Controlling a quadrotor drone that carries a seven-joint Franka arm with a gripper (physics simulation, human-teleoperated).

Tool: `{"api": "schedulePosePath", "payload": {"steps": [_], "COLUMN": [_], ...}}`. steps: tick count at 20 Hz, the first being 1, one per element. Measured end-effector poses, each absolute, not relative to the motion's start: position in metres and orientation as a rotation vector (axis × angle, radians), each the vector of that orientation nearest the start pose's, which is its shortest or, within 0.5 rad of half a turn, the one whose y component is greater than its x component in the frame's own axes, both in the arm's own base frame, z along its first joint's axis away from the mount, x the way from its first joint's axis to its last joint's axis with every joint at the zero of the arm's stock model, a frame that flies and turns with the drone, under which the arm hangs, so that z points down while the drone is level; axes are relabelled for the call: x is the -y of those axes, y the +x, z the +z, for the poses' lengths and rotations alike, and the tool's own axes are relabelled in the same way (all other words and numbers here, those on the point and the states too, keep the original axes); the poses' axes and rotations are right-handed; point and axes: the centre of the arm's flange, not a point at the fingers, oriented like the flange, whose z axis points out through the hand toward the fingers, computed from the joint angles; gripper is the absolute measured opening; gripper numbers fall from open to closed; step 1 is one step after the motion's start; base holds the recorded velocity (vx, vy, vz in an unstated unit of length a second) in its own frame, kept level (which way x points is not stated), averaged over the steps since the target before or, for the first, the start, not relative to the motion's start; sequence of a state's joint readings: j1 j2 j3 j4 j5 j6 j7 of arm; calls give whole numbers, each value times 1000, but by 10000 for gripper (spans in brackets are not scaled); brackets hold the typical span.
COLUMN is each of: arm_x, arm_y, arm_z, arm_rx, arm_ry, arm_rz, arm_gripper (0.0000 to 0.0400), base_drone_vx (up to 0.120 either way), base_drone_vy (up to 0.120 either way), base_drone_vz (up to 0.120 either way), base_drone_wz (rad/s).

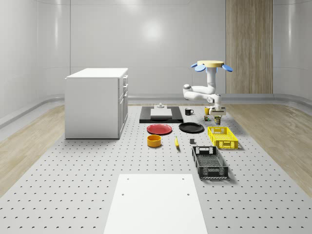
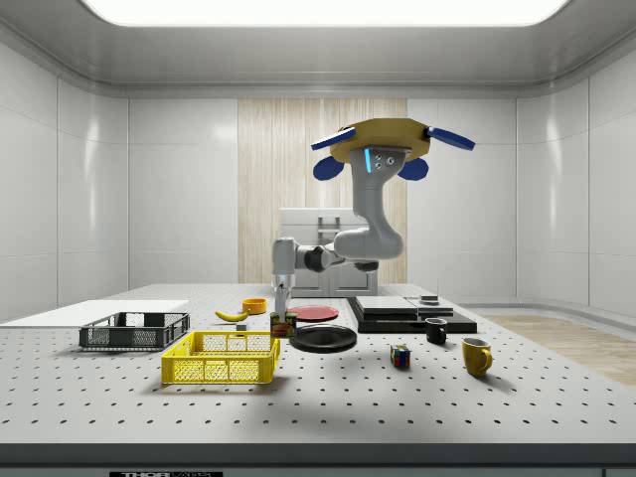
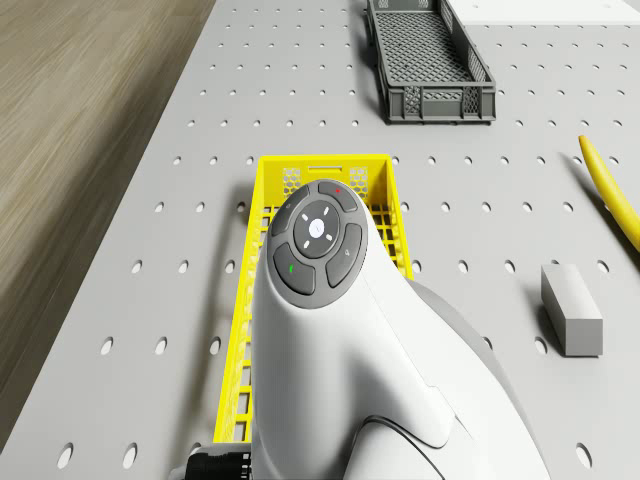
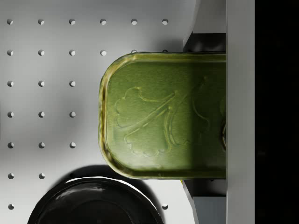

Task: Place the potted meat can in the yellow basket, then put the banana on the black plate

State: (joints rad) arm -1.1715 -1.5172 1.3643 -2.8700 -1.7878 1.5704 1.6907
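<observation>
Wrist view: the potted meat can (image 4: 163,114) shows a green embossed lid, pinched between the gripper (image 4: 205,114) fingers; the drone (image 1: 211,65) hovers beyond the yellow basket's (image 1: 223,137) far end.

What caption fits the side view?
Hovering drone holds up the potted meat can beside the yellow basket.

Can (image 4: 163,114) between basket (image 2: 221,360) and plate (image 2: 323,338)

Embossed metallic potted meat can (image 4: 163,114) lid; glossy black plate (image 4: 96,203); perforated matt table (image 1: 73,190)
</observation>
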Motion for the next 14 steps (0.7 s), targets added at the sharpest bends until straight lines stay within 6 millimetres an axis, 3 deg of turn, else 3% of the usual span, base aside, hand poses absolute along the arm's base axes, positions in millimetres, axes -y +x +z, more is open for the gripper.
{"api": "schedulePosePath", "payload": {"steps": [7, 9, 14], "arm_x": [0, 0, 0], "arm_y": [307, 307, 307], "arm_z": [493, 493, 493], "arm_rx": [-3, -3, -3], "arm_ry": [-5, -5, -5], "arm_rz": [785, 785, 785], "arm_gripper": [291, 291, 291], "base_drone_vx": [120, 120, 120], "base_drone_vy": [0, 0, 0], "base_drone_vz": [0, -120, 0], "base_drone_wz": [0, 0, 0]}}
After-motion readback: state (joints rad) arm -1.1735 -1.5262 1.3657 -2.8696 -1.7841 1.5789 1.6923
